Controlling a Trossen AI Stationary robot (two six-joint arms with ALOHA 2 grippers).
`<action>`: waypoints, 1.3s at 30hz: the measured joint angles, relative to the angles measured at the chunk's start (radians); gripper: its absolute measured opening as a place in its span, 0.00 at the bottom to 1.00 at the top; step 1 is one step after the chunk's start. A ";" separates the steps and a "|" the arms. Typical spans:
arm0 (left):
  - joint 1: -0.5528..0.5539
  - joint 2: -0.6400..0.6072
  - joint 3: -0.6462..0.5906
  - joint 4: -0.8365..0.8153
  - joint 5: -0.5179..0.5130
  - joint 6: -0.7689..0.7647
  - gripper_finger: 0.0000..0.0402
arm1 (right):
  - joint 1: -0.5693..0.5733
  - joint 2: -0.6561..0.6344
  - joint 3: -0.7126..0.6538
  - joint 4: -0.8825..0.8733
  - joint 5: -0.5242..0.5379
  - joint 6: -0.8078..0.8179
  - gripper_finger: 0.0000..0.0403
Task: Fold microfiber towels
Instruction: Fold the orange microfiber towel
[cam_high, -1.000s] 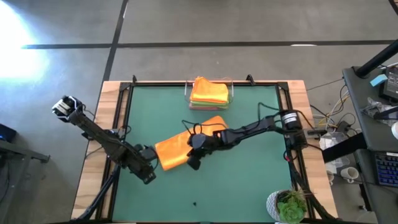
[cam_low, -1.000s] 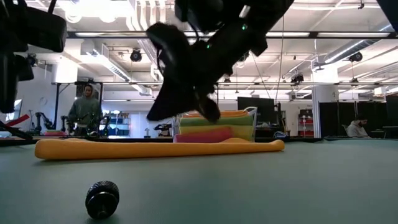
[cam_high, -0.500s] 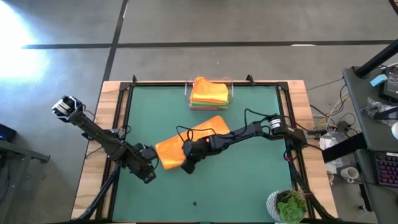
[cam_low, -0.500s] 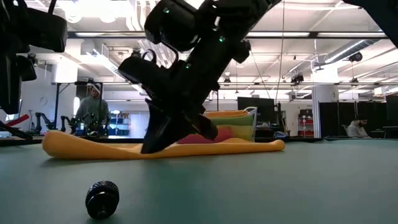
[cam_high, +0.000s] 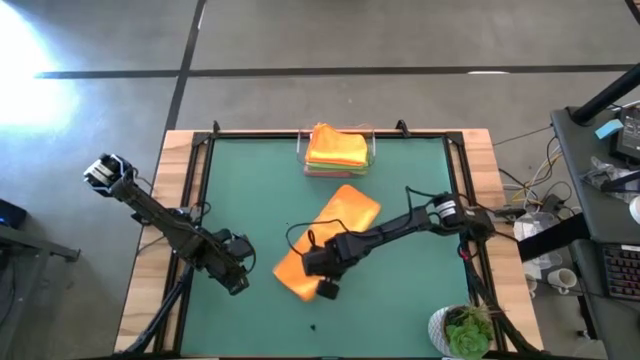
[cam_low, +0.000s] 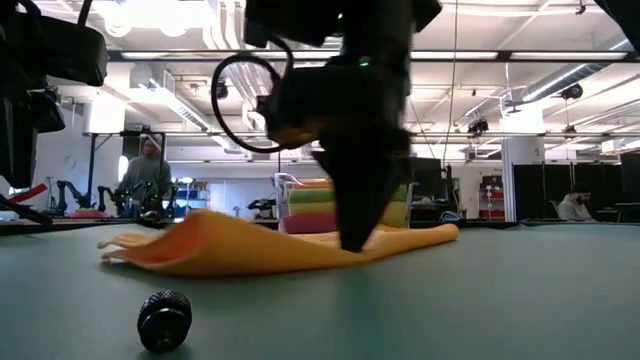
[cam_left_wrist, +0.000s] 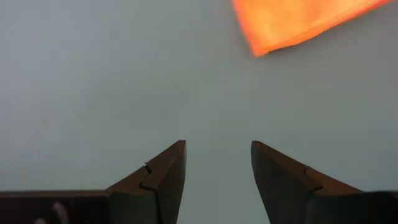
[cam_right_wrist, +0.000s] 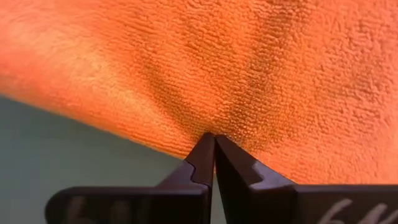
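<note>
An orange microfiber towel (cam_high: 348, 215) lies slantwise on the green table, from the middle toward the near edge. In the low view its near part (cam_low: 215, 245) humps up off the table. My right gripper (cam_high: 323, 289) stands shut on the towel's near end, pointing steeply down. My left gripper (cam_left_wrist: 217, 165) hangs open over bare table to the left of the towel, touching nothing; only the towel's corner (cam_left_wrist: 280, 25) shows ahead of it. More folded towels (cam_high: 338, 148), orange on top, are stacked in a clear tray (cam_high: 375, 150) at the far edge. My right gripper presses its shut fingertips (cam_right_wrist: 205, 149) down on the towel's top face close to its long edge (cam_right_wrist: 186, 134), near the towel's near end. The fingers come steeply from above. The cloth puckers around the tips; whether any is caught between them I cannot tell.
A small black knob (cam_low: 164, 320) lies loose on the table near the front edge (cam_high: 313, 325). A potted plant (cam_high: 465, 332) stands at the near right corner. Bare green surface (cam_high: 420, 290) lies right of the towel. A person (cam_low: 145, 180) stands in the room beyond.
My right gripper has gone toward the table's near edge and tipped from a slant to steeply downward, staying shut. The orange towel went with it: its left end swung toward the near edge and humped up, while its far right end stayed about where it was.
</note>
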 joint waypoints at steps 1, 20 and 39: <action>0.000 0.000 -0.001 0.000 -0.001 0.000 0.41 | 0.009 -0.004 0.001 -0.027 0.000 -0.010 0.02; 0.001 0.018 -0.008 0.348 -0.059 0.484 0.41 | 0.208 -0.281 -0.138 -0.186 0.145 -0.062 0.02; 0.012 0.323 0.068 0.569 -0.066 1.050 0.41 | 0.298 -0.430 -0.509 0.467 0.218 0.004 0.05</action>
